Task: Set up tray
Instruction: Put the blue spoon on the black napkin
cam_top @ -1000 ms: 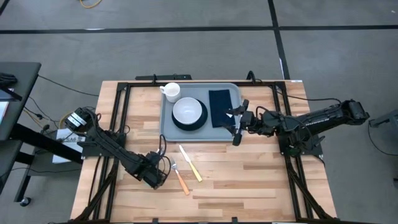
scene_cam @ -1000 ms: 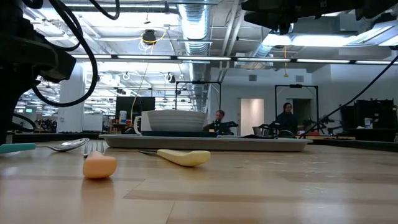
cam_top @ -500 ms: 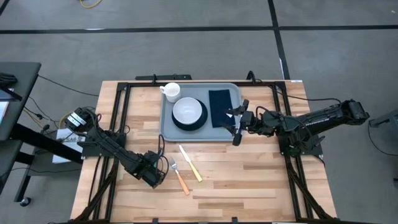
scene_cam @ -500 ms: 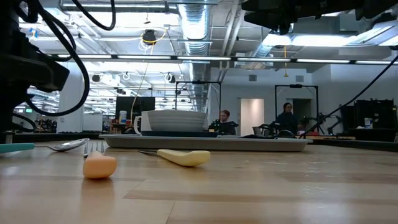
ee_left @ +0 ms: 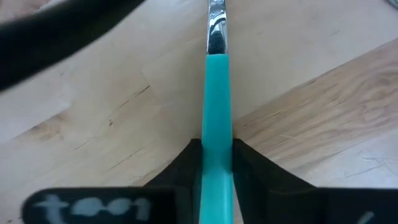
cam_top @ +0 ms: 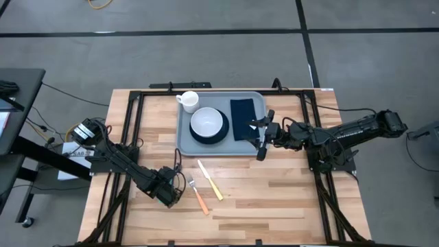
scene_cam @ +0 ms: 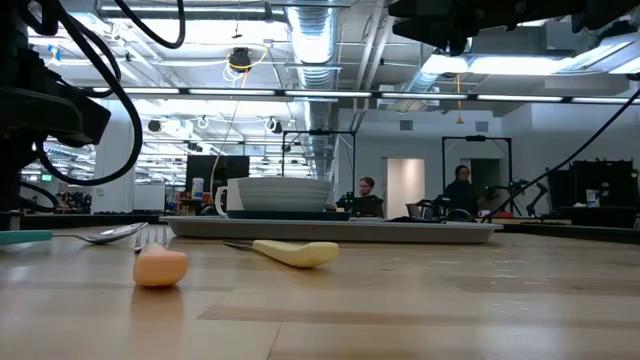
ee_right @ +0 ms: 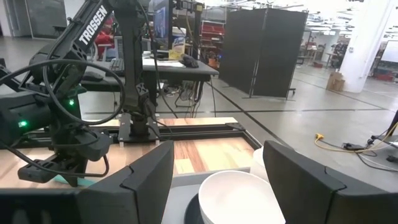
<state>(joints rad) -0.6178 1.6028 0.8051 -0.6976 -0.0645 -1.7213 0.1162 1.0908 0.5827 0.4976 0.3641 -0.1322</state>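
The tray (cam_top: 257, 147) sits at the table's far middle. It holds a white bowl (cam_top: 208, 122) on a dark plate, a navy napkin (cam_top: 242, 118) and a white mug (cam_top: 188, 101). A teal-handled spoon (ee_left: 217, 93) lies flat on the wood near the table's left. My left gripper (cam_top: 171, 191) points down and is shut on the spoon. Right of it lie an orange-handled fork (cam_top: 199, 196) and a yellow-handled knife (cam_top: 211, 181). My right gripper (cam_top: 260, 137) hangs open and level over the tray's right rim, with nothing between its fingers (ee_right: 149, 180). My left gripper pinches the spoon's teal handle (ee_left: 217, 146) between its two fingers (ee_left: 186, 168), one on each long side. The fingers come from above, pointing down, and lie across the handle. The spoon is level, its handle (scene_cam: 25, 237) and its bowl (scene_cam: 110, 233) low on the table.
Black frame rails (cam_top: 134, 130) run along the table's left, right and far sides. Bare wood (cam_top: 274, 199) stretches across the near right. Beyond the table is a workshop with people (scene_cam: 462, 190) in the distance.
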